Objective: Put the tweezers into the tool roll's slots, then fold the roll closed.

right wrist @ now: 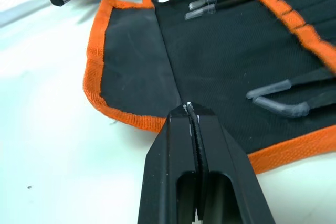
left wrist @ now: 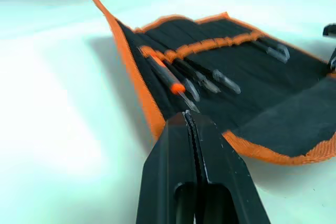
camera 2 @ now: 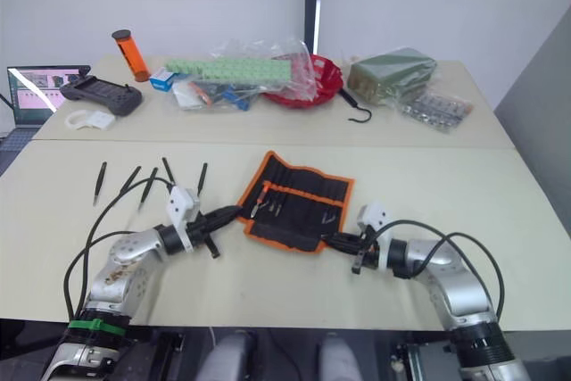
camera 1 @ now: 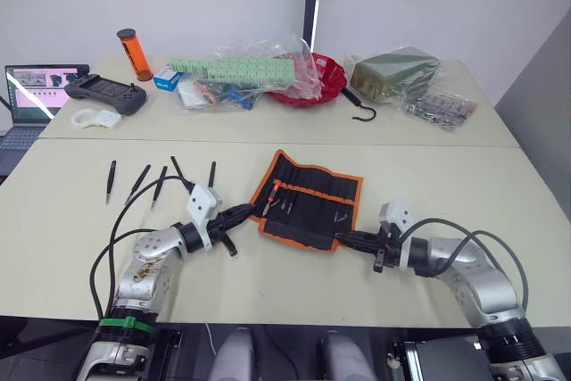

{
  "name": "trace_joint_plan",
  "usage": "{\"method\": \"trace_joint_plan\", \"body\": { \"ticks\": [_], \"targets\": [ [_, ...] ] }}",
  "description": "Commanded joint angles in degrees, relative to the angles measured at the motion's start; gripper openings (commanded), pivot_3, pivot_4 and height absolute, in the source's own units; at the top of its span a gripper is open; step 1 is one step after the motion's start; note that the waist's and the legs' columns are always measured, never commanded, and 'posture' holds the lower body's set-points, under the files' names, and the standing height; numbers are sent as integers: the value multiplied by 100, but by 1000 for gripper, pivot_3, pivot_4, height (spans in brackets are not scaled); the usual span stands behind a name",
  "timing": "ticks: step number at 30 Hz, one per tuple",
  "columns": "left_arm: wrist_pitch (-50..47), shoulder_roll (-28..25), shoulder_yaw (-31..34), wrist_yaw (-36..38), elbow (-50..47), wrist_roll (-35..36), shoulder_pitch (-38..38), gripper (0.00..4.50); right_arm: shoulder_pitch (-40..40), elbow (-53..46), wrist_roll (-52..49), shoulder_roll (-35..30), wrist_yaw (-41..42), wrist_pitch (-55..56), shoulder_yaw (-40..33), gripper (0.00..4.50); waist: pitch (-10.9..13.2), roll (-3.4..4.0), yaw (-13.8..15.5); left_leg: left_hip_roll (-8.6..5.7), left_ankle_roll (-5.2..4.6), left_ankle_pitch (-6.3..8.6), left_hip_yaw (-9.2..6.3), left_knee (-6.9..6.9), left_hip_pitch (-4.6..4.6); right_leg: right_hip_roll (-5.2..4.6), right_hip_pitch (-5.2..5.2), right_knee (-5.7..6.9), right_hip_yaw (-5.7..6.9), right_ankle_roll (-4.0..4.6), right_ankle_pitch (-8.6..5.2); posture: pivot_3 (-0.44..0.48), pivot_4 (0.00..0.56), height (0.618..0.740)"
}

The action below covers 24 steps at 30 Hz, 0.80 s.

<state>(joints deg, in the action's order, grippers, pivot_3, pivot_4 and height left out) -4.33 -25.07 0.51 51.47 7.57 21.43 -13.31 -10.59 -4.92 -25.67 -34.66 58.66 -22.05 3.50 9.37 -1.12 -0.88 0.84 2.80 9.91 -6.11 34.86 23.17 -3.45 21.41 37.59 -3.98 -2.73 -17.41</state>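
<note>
The tool roll (camera 1: 308, 198) lies unfolded in the middle of the near table, black with orange trim. Its slots (camera 1: 312, 190) hold an orange-handled tool and a few clear-capped tools (left wrist: 210, 80). Several slim black tweezers (camera 1: 138, 182) lie loose in a row on the table left of the roll. My left gripper (camera 1: 252, 212) is shut, its tip at the roll's left orange edge (left wrist: 149, 111), with nothing seen between the fingers. My right gripper (camera 1: 343, 238) is shut too, its tip over the roll's near right trim (right wrist: 131, 121).
On the far table sit a red bowl (camera 1: 326, 78), a black hook (camera 1: 361, 109), clear bags of parts (camera 1: 236, 78), a green package (camera 1: 393, 73), an orange canister (camera 1: 134, 53), a black controller (camera 1: 105, 91), a white ring (camera 1: 94, 118) and a laptop (camera 1: 36, 91).
</note>
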Motion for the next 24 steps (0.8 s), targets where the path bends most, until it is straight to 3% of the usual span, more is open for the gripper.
{"method": "trace_joint_plan", "body": {
  "ticks": [1,9,10,15,22,24],
  "targets": [
    [-76,-169,251,143,-262,215,-101,31,-147,-354,-256,-119,88,-244,-194,0,1,0,-4,0,0,0,0,-1,-2,0,-1,0,0,0,0,0,150,740],
    [-704,-641,852,0,-935,610,144,31,-719,-210,-315,-307,206,-504,-350,0,34,-8,-17,1,0,0,0,0,0,1,1,0,0,-1,0,0,150,740],
    [-868,-696,979,-71,-1112,726,242,568,-823,-163,-339,-342,240,-553,-364,0,37,-9,-31,1,0,0,0,0,0,0,2,0,0,-1,0,0,150,740],
    [-1311,-793,1681,-624,-2022,1041,993,2187,-1426,118,-371,-367,553,-613,-250,1543,42,-11,-69,4,-3,3,1,-8,2,0,8,0,0,0,0,0,150,740],
    [-1259,-361,2958,-1594,-2898,1207,2503,4474,-2461,591,-274,-106,1063,-682,218,3888,58,-19,-158,9,-3,3,4,-7,6,1,21,4,-3,5,2,0,150,740],
    [-1174,-170,3297,-1761,-3080,1237,2939,4500,-2721,707,-295,-12,1210,-729,333,4476,60,-22,-154,6,-3,3,8,-7,9,-3,22,3,-7,5,3,0,150,740]
  ]
}}
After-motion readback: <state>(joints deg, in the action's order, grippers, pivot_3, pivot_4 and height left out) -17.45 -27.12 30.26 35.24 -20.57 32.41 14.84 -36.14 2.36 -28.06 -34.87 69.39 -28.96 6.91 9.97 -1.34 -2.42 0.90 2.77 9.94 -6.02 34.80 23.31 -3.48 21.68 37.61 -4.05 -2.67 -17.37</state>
